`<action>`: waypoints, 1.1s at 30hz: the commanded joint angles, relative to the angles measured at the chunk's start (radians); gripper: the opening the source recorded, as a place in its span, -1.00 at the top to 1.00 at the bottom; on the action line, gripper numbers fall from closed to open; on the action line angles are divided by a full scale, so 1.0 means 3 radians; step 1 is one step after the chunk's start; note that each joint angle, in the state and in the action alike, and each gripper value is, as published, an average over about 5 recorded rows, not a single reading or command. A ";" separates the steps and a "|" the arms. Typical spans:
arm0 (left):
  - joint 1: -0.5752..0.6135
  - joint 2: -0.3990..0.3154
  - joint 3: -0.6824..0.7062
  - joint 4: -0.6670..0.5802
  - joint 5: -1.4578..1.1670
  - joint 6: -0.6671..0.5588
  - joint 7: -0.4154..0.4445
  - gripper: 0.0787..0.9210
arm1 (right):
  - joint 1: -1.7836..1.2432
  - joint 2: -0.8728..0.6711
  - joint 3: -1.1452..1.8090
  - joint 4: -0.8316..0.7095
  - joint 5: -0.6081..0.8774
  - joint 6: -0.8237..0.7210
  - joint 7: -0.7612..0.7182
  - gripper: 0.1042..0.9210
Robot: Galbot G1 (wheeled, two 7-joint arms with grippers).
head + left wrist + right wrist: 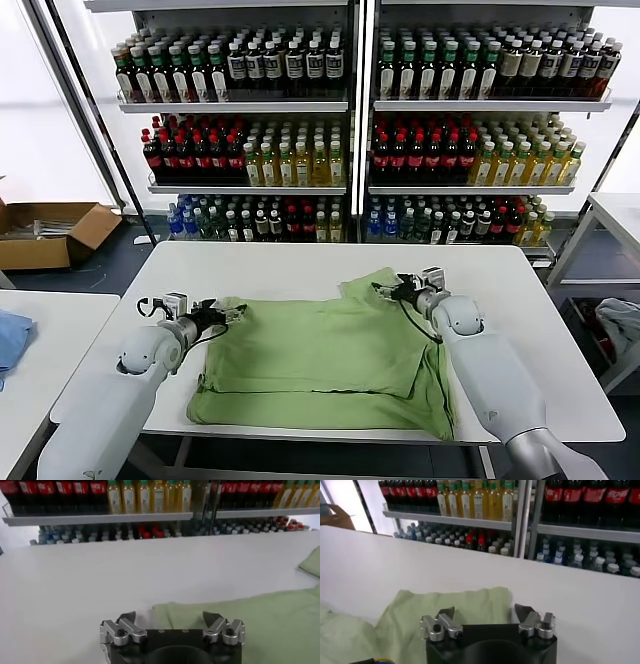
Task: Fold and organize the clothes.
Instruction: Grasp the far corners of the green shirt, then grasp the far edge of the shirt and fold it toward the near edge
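A light green shirt (320,360) lies flat on the white table (300,265), partly folded, its plain side up, one sleeve (372,284) sticking out at the far right. My left gripper (228,311) is open at the shirt's far left corner, just above the cloth; the shirt's edge (240,615) shows beyond the fingers in the left wrist view. My right gripper (393,291) is open over the right sleeve (445,605), holding nothing. Collar, buttons and chest print are hidden.
Shelves of bottles (350,130) stand behind the table. A second white table (40,340) at the left carries a blue cloth (10,340). A cardboard box (45,232) sits on the floor at the left. A small table (615,215) and a bin of clothes (615,325) are at the right.
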 commanded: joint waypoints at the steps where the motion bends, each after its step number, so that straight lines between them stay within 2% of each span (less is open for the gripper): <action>1: -0.0052 -0.0034 0.0089 0.0126 0.0006 0.0000 0.0018 -0.54 | 0.0050 0.0053 -0.0041 -0.0106 -0.0026 -0.0024 0.0009 -0.18; 13: 0.0028 -0.0003 0.0088 0.0028 0.0024 -0.0069 0.0059 0.24 | -0.0102 0.0032 0.0000 0.0187 0.0172 -0.0017 0.0013 0.67; 17: 0.0016 -0.0011 0.0059 -0.0022 0.0001 -0.0244 0.0032 0.51 | -0.0193 0.0013 0.0073 0.0369 0.0306 0.0030 0.0022 0.92; 19: 0.0009 -0.0004 0.0032 -0.0080 -0.0042 -0.0357 0.0012 0.66 | -0.0255 -0.0010 0.0122 0.0515 0.0403 0.0060 0.0033 0.98; 24: 0.0071 0.0083 -0.0059 -0.0369 -0.0180 -0.0464 -0.0053 0.94 | -0.0489 -0.0112 0.0278 0.1048 0.0681 0.0040 0.0111 0.99; 33: 0.0557 0.0276 -0.0385 -0.1113 -0.0289 -0.0401 -0.0151 0.98 | -0.1112 -0.0399 0.0605 0.2146 0.0981 -0.0068 0.0277 0.99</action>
